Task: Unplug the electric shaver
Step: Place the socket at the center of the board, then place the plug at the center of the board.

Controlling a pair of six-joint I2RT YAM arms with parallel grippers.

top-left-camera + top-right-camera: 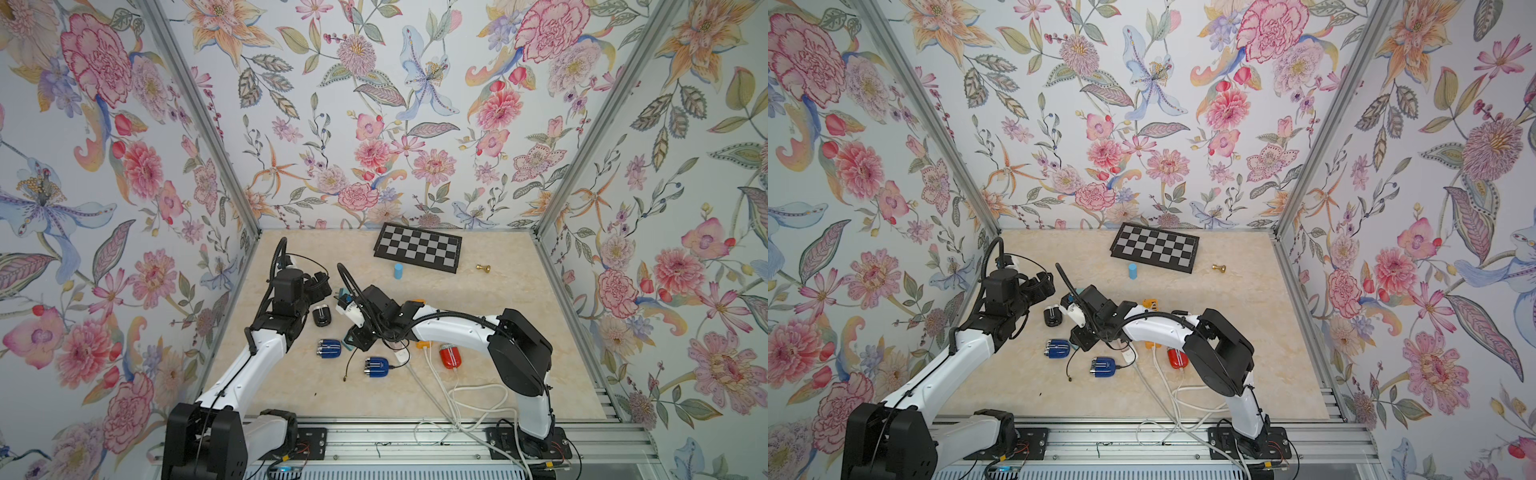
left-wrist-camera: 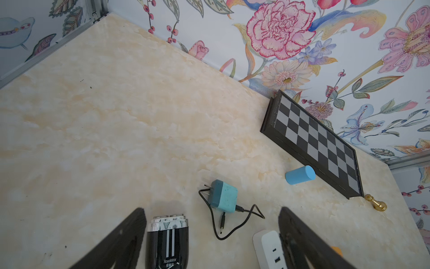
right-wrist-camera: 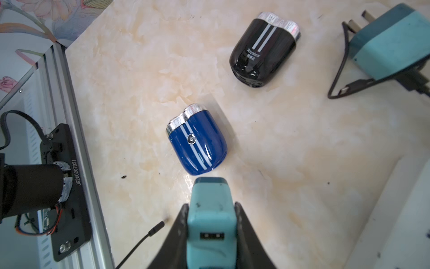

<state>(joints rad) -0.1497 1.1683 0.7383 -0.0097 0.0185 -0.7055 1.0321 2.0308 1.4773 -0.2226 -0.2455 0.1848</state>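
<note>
The left gripper (image 2: 211,209) stands wide open with nothing in it, well above the left middle of the table (image 1: 498,332). The black shaver (image 2: 166,242) lies flat beneath it: in the wrist view it sits between the two fingers, close against one of them (image 2: 130,233), but they do not touch. In both top views it shows just on the near side of the gripper, its foil heads pointing to the far wall. No lead enters the shaver. Just far and right of it lies a loose teal charger (image 2: 223,196) with its prongs bare, and its black cable (image 2: 253,213) curls on the marble with the small plug end free. A white power strip (image 2: 267,246) lies to the right of the shaver. The right gripper (image 3: 210,206) is closed narrowly on a second teal charger (image 3: 210,223), held near a blue shaver (image 3: 197,142) that lies a little nearer than the black one.
</note>
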